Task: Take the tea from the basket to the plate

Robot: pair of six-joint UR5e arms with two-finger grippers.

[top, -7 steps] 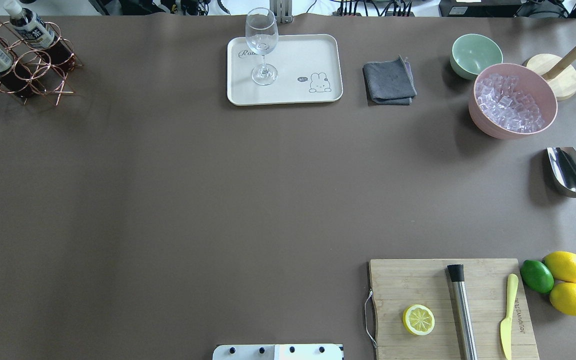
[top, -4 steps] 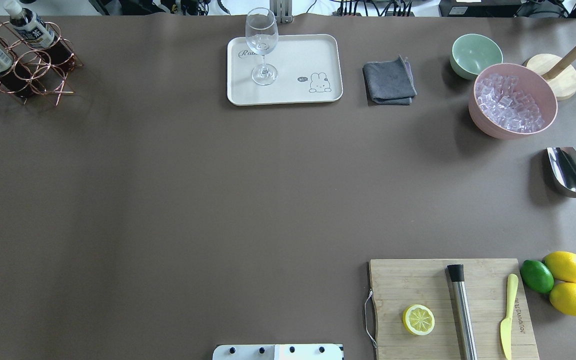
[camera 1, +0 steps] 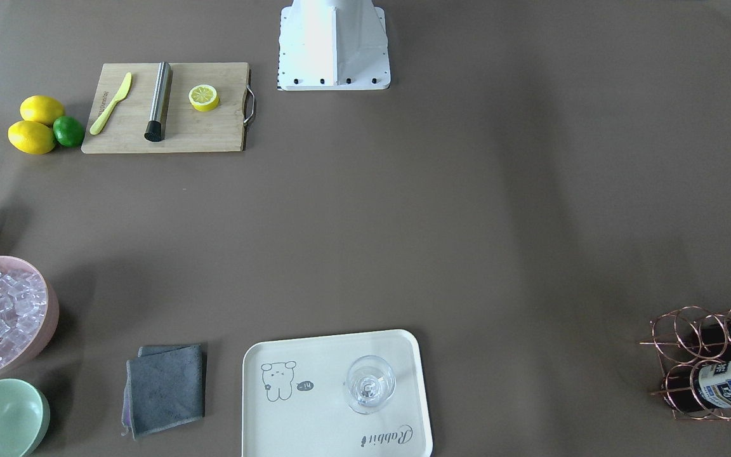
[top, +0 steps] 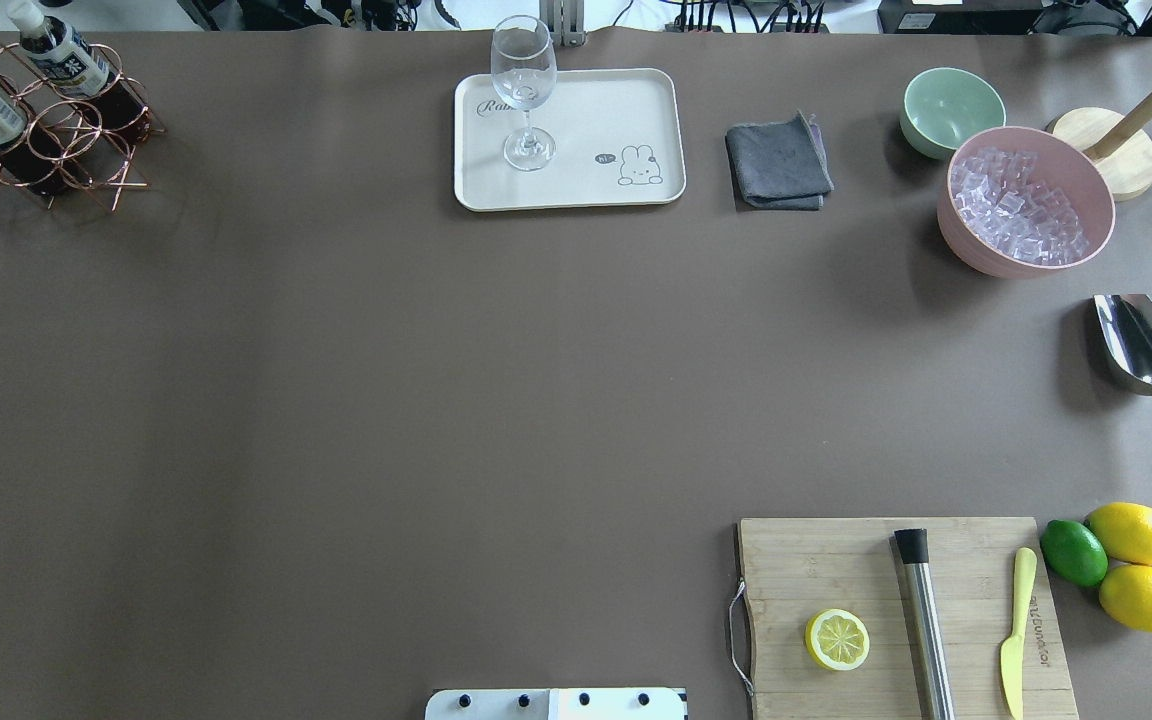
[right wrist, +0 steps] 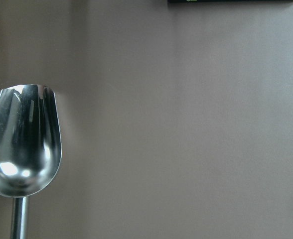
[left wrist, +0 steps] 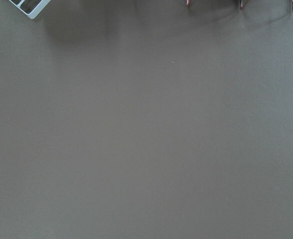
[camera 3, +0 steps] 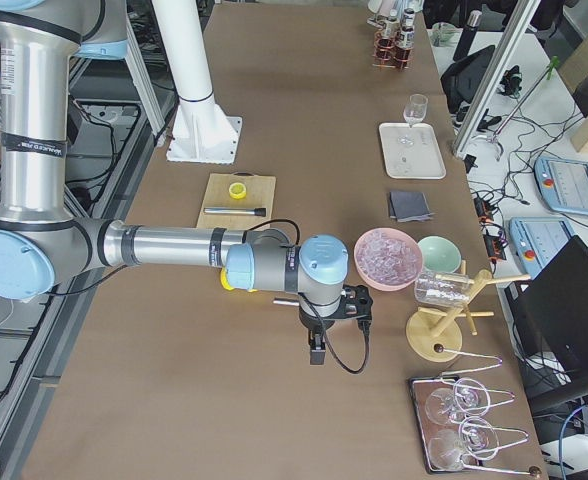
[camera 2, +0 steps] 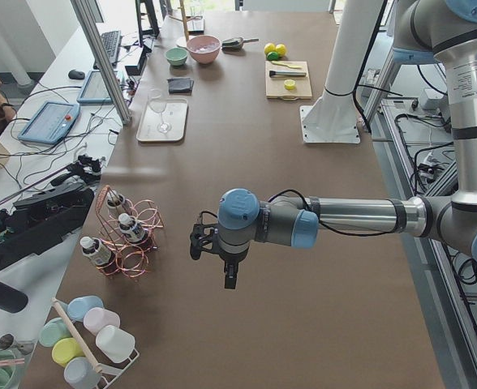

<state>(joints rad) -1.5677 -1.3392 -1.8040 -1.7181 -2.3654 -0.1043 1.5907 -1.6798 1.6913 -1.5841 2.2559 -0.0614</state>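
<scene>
Three tea bottles stand in the copper wire basket (top: 71, 125) at the table's far left corner; all three show in the overhead view, one (top: 66, 60) nearer the plate. The basket also shows in the front view (camera 1: 675, 388) and the left side view (camera 2: 141, 243). The cream plate (top: 596, 120) sits at the far middle with a stemmed glass (top: 524, 90) on it. My left gripper (camera 2: 229, 279) hangs over bare table beside the basket, apart from it. My right gripper (camera 3: 317, 352) hangs near the ice bowl. I cannot tell whether either is open or shut.
A grey cloth (top: 778, 162), a mint-green bowl (top: 951, 108) and a pink bowl of ice (top: 1024, 200) stand right of the plate. A metal scoop (top: 1141, 350) lies at the right edge. A cutting board (top: 906, 615) with a lemon half, muddler and knife is at the near right.
</scene>
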